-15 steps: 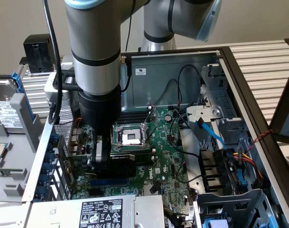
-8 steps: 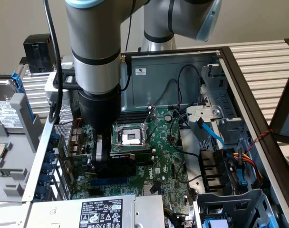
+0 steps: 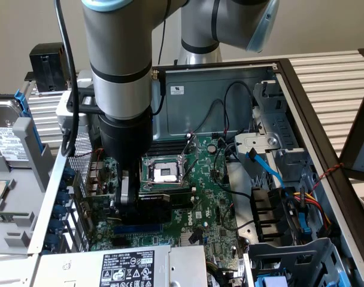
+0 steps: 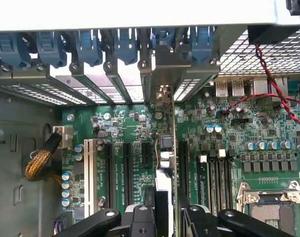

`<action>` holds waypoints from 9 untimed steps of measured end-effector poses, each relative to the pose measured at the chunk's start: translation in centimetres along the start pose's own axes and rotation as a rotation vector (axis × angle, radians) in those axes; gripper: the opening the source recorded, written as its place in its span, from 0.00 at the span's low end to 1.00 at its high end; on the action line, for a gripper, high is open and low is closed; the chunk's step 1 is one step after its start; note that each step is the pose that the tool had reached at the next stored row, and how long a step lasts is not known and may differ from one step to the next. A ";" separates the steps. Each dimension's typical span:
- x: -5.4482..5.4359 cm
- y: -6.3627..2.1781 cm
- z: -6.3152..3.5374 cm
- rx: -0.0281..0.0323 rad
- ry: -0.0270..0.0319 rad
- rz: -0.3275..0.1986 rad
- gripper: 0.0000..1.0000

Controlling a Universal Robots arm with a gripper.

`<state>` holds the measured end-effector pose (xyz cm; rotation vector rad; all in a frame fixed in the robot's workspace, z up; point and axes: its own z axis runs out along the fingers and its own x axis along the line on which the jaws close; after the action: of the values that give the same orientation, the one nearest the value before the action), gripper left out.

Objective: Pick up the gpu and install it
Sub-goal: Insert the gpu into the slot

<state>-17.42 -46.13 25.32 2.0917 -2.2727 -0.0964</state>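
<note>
My gripper [image 3: 129, 200] hangs inside the open computer case, shut on the gpu [image 3: 157, 203]. The gpu's black heatsink block faces the exterior view's right, low over the large green motherboard [image 3: 215, 197]. In the wrist view the gpu [image 4: 165, 148] stands edge-on between the black fingers [image 4: 140, 219]. It lies in line with the expansion slots [image 4: 126, 168]. Its silver bracket [image 4: 162, 96] reaches the row of rear slot openings. Whether the card's edge sits in a slot is hidden.
Blue retention clips [image 4: 88, 44] line the case's rear wall. The bare CPU socket [image 3: 164, 172] lies just beyond the card. A red-black wire [image 4: 271, 74] crosses the board, and a braided cable [image 4: 41, 158] loops beside its edge. The power supply [image 3: 125, 266] and a drive cage [image 3: 290, 209] border the case.
</note>
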 end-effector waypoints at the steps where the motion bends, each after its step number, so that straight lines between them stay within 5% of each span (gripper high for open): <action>1: 0.0 0.00 0.00 0.0000 0.0000 0.000 0.27; 9: 0.0 0.00 0.01 -0.0001 0.0001 0.000 0.27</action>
<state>-17.42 -46.15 25.31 2.0917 -2.2725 -0.0964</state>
